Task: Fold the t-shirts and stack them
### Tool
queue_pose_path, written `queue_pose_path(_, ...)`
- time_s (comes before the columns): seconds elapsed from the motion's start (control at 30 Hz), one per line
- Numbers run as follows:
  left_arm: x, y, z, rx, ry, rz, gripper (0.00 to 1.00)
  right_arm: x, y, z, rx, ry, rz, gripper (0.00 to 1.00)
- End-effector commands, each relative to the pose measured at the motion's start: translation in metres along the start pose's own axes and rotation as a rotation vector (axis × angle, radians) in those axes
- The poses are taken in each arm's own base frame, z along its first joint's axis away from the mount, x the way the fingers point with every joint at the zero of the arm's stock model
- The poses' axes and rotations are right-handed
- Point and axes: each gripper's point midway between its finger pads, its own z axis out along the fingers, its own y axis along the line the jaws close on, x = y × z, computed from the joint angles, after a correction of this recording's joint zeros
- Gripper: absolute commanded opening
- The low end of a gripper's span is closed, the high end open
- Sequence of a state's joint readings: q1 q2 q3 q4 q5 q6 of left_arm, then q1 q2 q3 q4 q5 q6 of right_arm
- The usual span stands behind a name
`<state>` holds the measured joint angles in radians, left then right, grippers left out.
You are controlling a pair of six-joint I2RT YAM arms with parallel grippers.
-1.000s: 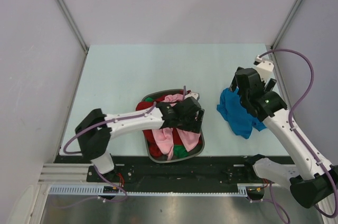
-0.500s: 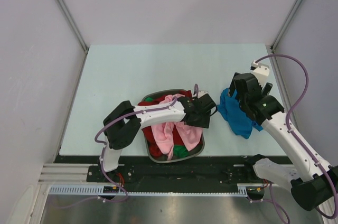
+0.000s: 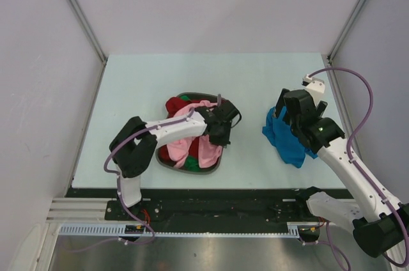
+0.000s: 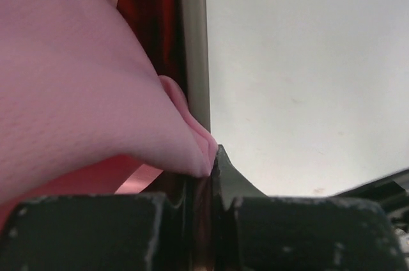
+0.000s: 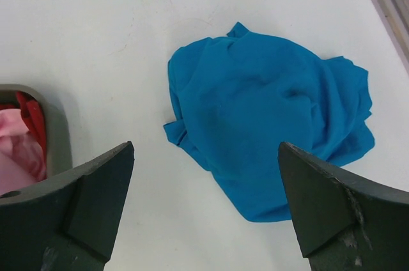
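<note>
pinching the dark grey basket [image 4: 193, 41] rim beside the pink t-shirt [image 4: 77, 92], left gripper [image 4: 206, 178] clamped on it; right gripper [image 5: 206, 149] spread wide over the blue t-shirt [image 5: 268, 111].

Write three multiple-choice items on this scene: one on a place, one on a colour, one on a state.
1. Where does the blue shirt lie?
A. on the table, right of the basket
B. inside the basket
C. hanging on the wall

2. Which colour of shirt lies uppermost in the basket?
A. yellow
B. pink
C. black

3. How does the right pincer stand?
A. shut on the blue shirt
B. shut on the basket
C. open, holding nothing

Answers:
1. A: the top view shows it crumpled on the table, apart from the basket.
2. B: the pink shirt lies over the red shirt.
3. C: its fingers stand wide apart above the blue shirt with nothing between them.
</note>
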<state>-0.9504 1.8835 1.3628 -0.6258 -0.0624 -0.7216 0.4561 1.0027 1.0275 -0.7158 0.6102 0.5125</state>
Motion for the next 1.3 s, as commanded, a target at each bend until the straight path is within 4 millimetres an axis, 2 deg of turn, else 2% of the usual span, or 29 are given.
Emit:
queue_pose_path(0.0,-0.029,0.065,-0.024,-0.086,0.06,0.054,0.0,-0.006,0.012,-0.001,-0.051,-0.024,0.071,1.0)
queue_pose_path(0.03,-0.055,0.075,-0.032,-0.089,0.026,0.03,0.0,-0.008,0.017,0.0,-0.068,-0.026,0.079,1.0)
queue_pose_path(0.1,-0.066,0.097,-0.029,-0.131,0.058,0.039,0.0,-0.007,0.021,0.001,-0.081,-0.023,0.09,1.0)
queue_pose_path(0.13,-0.087,0.115,-0.033,-0.15,0.041,0.0,0.0,-0.007,0.026,0.002,-0.095,-0.02,0.094,1.0)
queue_pose_path(0.17,-0.088,0.13,-0.034,-0.182,0.074,-0.015,0.0,-0.007,0.028,0.002,-0.103,-0.019,0.098,1.0)
queue_pose_path(0.2,-0.09,0.144,-0.025,-0.207,0.108,-0.007,0.0,-0.007,0.032,0.002,-0.113,-0.02,0.105,1.0)
queue_pose_path(0.23,-0.106,0.16,-0.028,-0.228,0.088,-0.032,0.0,-0.006,0.034,0.002,-0.118,-0.018,0.104,1.0)
queue_pose_path(0.27,-0.111,0.175,-0.028,-0.28,0.092,-0.034,0.0,-0.005,0.036,0.003,-0.119,-0.016,0.102,1.0)
queue_pose_path(0.3,-0.112,0.189,-0.021,-0.314,0.113,-0.022,0.0,-0.005,0.04,0.002,-0.128,-0.017,0.107,1.0)
queue_pose_path(0.33,-0.124,0.201,-0.023,-0.336,0.091,-0.036,0.0,-0.005,0.041,0.003,-0.131,-0.019,0.109,1.0)
queue_pose_path(0.5,-0.141,0.25,-0.001,-0.422,0.108,-0.056,0.0,-0.003,0.052,0.01,-0.14,-0.018,0.093,1.0)
queue_pose_path(0.53,-0.144,0.265,0.007,-0.44,0.12,-0.081,0.0,-0.004,0.05,0.012,-0.13,-0.026,0.089,1.0)
queue_pose_path(0.6,-0.149,0.281,0.012,-0.476,0.128,-0.077,0.0,-0.003,0.05,0.018,-0.111,-0.028,0.071,1.0)
queue_pose_path(0.63,-0.155,0.301,0.013,-0.555,0.118,-0.079,0.0,-0.004,0.046,0.022,-0.095,-0.029,0.064,1.0)
queue_pose_path(0.67,-0.155,0.313,0.011,-0.606,0.133,-0.052,0.0,-0.004,0.044,0.025,-0.083,-0.029,0.058,1.0)
queue_pose_path(0.7,-0.164,0.321,0.006,-0.647,0.117,-0.037,0.0,-0.003,0.04,0.03,-0.061,-0.026,0.045,1.0)
queue_pose_path(0.73,-0.166,0.343,-0.003,-0.745,0.117,-0.029,0.0,-0.002,0.036,0.033,-0.043,-0.022,0.04,1.0)
queue_pose_path(0.77,-0.165,0.354,-0.001,-0.772,0.133,-0.019,0.0,-0.004,0.027,0.039,-0.012,-0.021,0.045,1.0)
queue_pose_path(0.9,-0.172,0.4,-0.017,-0.743,0.088,-0.162,0.0,-0.001,0.015,0.052,0.034,0.003,0.027,1.0)
queue_pose_path(0.97,-0.177,0.414,-0.021,-0.746,0.064,-0.176,0.0,0.0,0.016,0.053,0.028,0.008,0.033,1.0)
queue_pose_path(1.0,-0.181,0.427,-0.028,-0.748,0.044,-0.211,0.0,0.0,0.018,0.053,0.02,0.012,0.041,1.0)
queue_pose_path(1.07,-0.187,0.433,-0.027,-0.7,0.017,-0.264,0.02,0.001,0.02,0.054,0.011,0.015,0.042,1.0)
queue_pose_path(1.1,-0.195,0.447,-0.033,-0.701,-0.006,-0.298,0.09,0.001,0.022,0.053,0.003,0.015,0.044,1.0)
queue_pose_path(1.13,-0.195,0.453,-0.036,-0.711,-0.003,-0.315,0.18,-0.001,0.022,0.053,-0.001,0.012,0.045,1.0)
queue_pose_path(1.17,-0.198,0.459,-0.04,-0.718,-0.022,-0.332,0.35,-0.001,0.023,0.052,-0.006,0.01,0.046,1.0)
queue_pose_path(1.2,-0.207,0.455,-0.045,-0.696,-0.054,-0.328,0.44,-0.003,0.024,0.051,-0.014,0.005,0.048,1.0)
queue_pose_path(1.23,-0.21,0.465,-0.052,-0.691,-0.081,-0.355,0.54,-0.004,0.024,0.051,-0.018,0.004,0.05,1.0)
queue_pose_path(1.27,-0.215,0.462,-0.055,-0.663,-0.1,-0.36,0.99,-0.005,0.025,0.049,-0.028,0.002,0.051,1.0)
